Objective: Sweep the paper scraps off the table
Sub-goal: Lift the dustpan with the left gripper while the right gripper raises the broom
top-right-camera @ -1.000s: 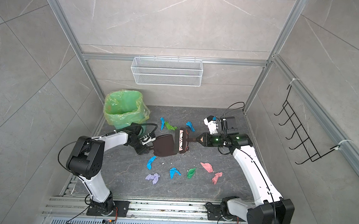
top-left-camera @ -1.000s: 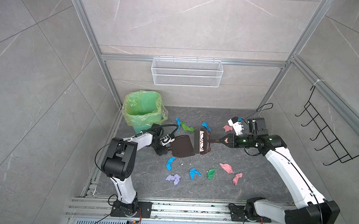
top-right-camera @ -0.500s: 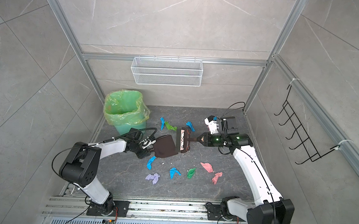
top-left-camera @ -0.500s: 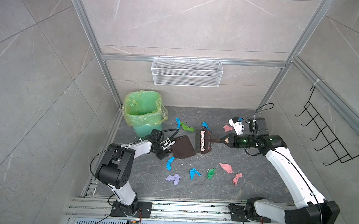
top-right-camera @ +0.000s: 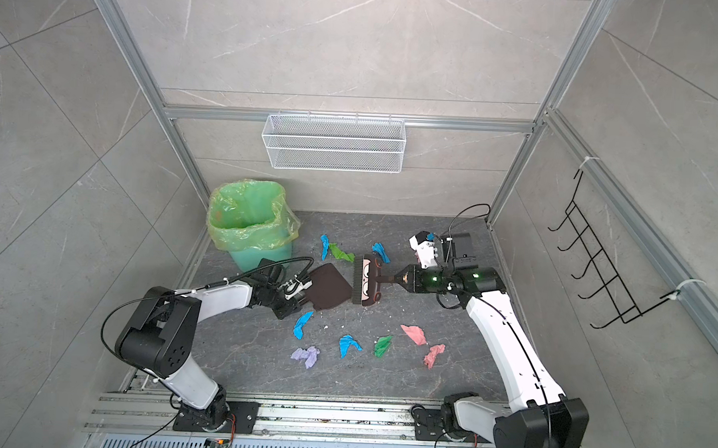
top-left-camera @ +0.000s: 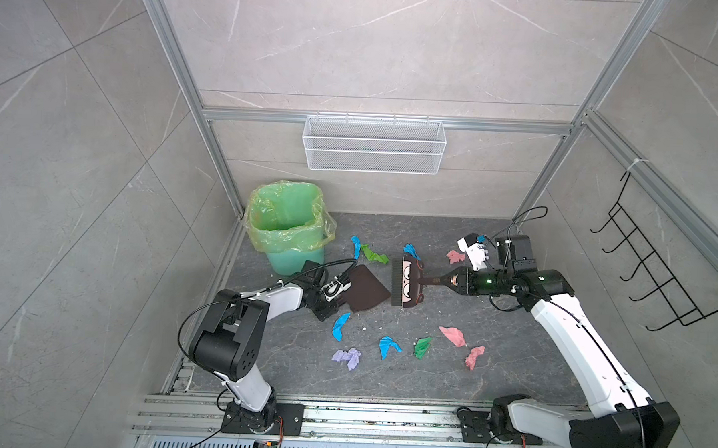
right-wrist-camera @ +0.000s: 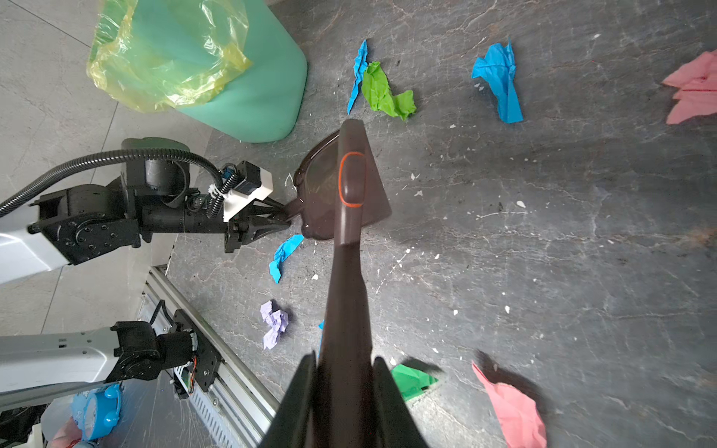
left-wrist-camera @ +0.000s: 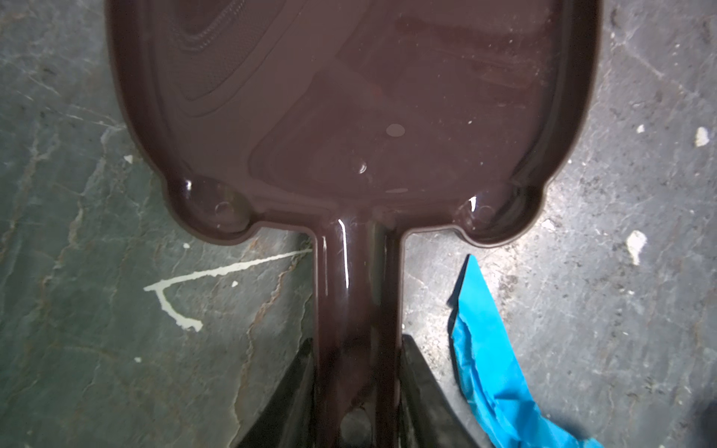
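Several paper scraps in blue, green, pink and lavender lie on the dark table point(top-left-camera: 509, 364): a blue one point(top-left-camera: 340, 326), a lavender one point(top-left-camera: 347, 357) and a pink one point(top-left-camera: 452, 335) near the front, a green one point(top-left-camera: 374, 254) at the back. A brown dustpan point(top-left-camera: 367, 290) lies flat mid-table. My left gripper point(left-wrist-camera: 357, 388) is shut on its handle point(left-wrist-camera: 357, 291), with a blue scrap point(left-wrist-camera: 489, 349) beside it. My right gripper point(right-wrist-camera: 345, 391) is shut on the brush handle point(right-wrist-camera: 345, 291). The brush head point(top-left-camera: 407, 282) stands at the dustpan's open edge.
A green bin with a yellow-green liner point(top-left-camera: 286, 226) stands at the back left, close behind the left arm. A white wire basket point(top-left-camera: 373, 150) hangs on the back wall and a black hook rack point(top-left-camera: 654, 279) on the right wall. Tiny white crumbs dot the table.
The left gripper's fingers have closed onto the dustpan handle, and the left arm's elbow has swung toward the front. The dustpan has turned; brush and right arm stay nearly put.
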`<state>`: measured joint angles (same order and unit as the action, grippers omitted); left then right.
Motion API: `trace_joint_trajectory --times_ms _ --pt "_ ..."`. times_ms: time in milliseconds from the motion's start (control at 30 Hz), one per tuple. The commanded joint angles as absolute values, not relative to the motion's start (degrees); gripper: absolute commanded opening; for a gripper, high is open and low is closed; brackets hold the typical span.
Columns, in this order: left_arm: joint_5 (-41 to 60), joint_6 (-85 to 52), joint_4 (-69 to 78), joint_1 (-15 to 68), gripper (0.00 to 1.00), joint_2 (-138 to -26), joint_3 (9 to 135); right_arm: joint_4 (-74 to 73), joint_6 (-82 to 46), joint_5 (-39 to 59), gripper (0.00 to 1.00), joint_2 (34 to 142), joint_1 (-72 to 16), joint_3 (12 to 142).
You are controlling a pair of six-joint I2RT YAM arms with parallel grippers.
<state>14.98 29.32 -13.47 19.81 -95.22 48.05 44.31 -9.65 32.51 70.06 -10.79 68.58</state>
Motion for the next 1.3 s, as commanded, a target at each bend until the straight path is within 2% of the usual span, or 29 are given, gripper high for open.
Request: trace_joint_trajectory --times_ms 0,200,267,533,967,1267 --pt "15.63 28.49 -16.35 20.61 0.30 -96.74 48.70 44.39 -9.86 31.58 0.00 69.60 -10.64 70.58" --pt "13.68 27.64 -16.11 21.55 0.27 -95.79 48.92 44.87 -9.79 29.17 0.00 69.77 -10.67 71.48" --pt "12.08 27.58 -17.60 22.10 0.22 -95.77 49.98 45.32 -9.52 28.04 0.00 69.91 -10.64 72.03" --pt "7.79 28.14 -24.95 24.51 0.19 -93.98 55.29 51.76 -7.55 16.34 0.00 70.67 -10.63 76.41" --pt "5.60 29.97 -39.32 27.47 0.00 -89.49 65.61 60.96 -7.37 1.77 0.00 72.85 -10.81 83.15" --pt "4.50 30.04 -47.36 30.72 0.00 -89.16 69.03 74.24 -9.23 -5.55 0.00 73.39 -15.26 89.99"
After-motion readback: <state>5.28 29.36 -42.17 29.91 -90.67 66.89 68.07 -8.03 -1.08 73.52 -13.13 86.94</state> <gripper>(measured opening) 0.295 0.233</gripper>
